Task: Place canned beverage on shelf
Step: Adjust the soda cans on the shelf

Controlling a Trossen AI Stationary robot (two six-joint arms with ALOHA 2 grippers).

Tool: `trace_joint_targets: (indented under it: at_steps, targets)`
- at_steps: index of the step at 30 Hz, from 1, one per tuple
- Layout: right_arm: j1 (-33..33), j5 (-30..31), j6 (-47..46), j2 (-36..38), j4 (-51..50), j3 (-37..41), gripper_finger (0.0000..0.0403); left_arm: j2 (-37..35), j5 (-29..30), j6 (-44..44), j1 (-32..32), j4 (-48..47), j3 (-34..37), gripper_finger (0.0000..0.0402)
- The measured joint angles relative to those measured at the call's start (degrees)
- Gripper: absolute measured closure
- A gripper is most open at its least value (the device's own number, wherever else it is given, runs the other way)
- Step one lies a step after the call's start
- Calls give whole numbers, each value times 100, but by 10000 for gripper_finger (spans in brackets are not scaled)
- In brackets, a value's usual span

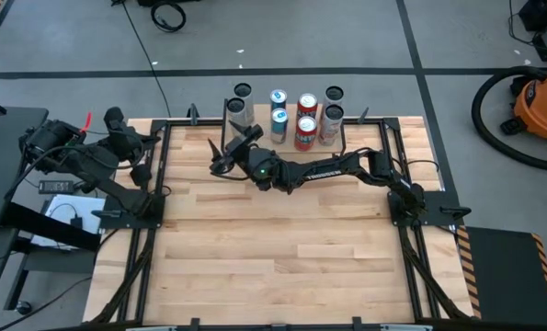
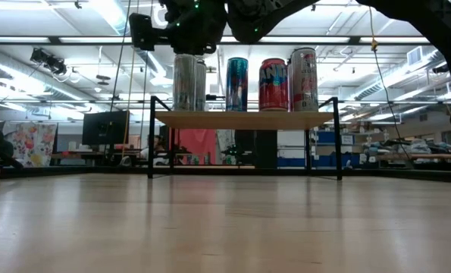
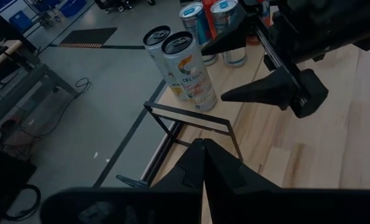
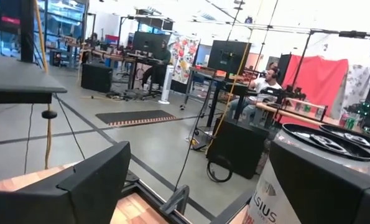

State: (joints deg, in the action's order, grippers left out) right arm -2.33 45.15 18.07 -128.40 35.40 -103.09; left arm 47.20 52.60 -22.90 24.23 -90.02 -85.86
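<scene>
Risk lay in the withdrawal: the right end effector (image 1: 225, 154), its jaws spread wide and gripping nothing, hung at the shelf's (image 2: 244, 119) nine o'clock end, just beside the white can (image 1: 240, 114); a sideways drift could have clipped that can and toppled it into the blue cans (image 1: 279, 122) and red cans (image 1: 305, 131) crowded toward three o'clock. The white can stood upright on the shelf at the twelve o'clock edge of the surface (image 1: 282, 248). Farther off at nine o'clock, the left end effector (image 1: 142, 140) waited, closed and empty.
</scene>
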Motion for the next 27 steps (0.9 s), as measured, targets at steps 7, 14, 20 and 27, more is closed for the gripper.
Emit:
trace_joint_targets:
  at_steps: [7, 14, 20, 27]
  targets:
    - [3, -436, -34, 2, -16, 0, 5, 0, -1, -26, 0, 0, 0, 395]
    - [15, -350, -23, 2, 53, 0, 5, 0, 0, -24, 0, 0, 0, 395]
    - [33, 989, -189, 4, 54, 0, 5, 0, -2, 98, 1, 0, 0, 395]
    - [-96, 1128, -1497, 9, -517, 2, 5, 0, -2, 119, 0, 0, 0, 395]
